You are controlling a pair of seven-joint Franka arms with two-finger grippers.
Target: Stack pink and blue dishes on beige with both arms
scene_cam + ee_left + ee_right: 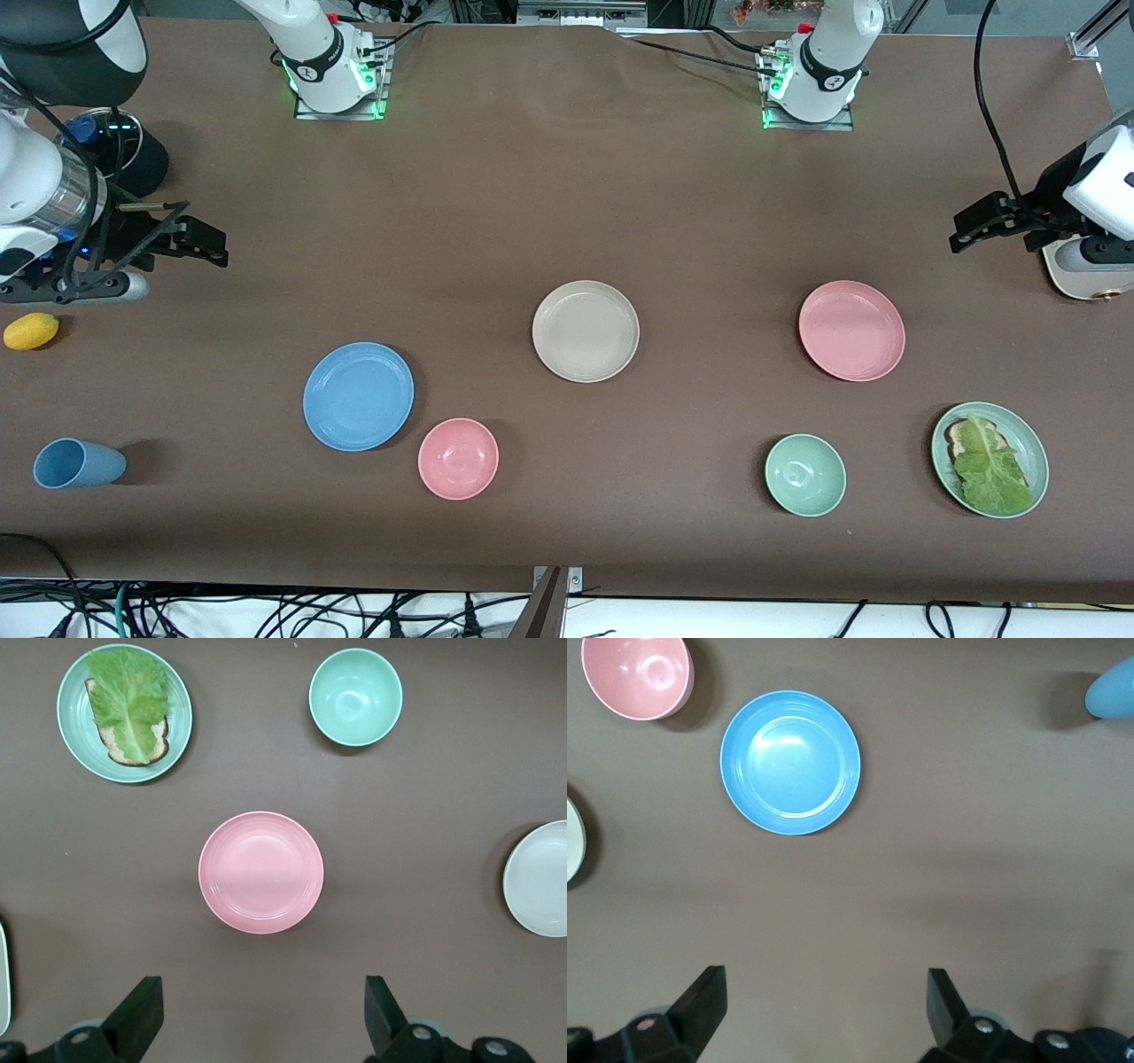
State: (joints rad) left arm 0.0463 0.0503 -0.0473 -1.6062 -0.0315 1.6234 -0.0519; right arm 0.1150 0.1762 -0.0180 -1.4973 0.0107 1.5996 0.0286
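Beige plate: seated flat on the brown table, midway between the two arms' ends; nothing is stacked on it; its edge also shows in the left wrist view.

Pink plate: flat on the table toward the left arm's end, well apart from the beige plate; it lies centred in the left wrist view.

Blue plate: flat on the table toward the right arm's end, slightly nearer the front camera than the beige plate; seen also from the right wrist; the pink bowl sits just beside it, nearer the camera.

Left gripper: raised over bare table at the left arm's end; fingers spread wide, holding nothing.

Right gripper: raised over bare table at the right arm's end; fingers spread wide, holding nothing.

Other items: a green bowl and a green plate with lettuce, both nearer the camera than the pink plate; a blue cup lying on its side and a yellow lemon at the right arm's end.
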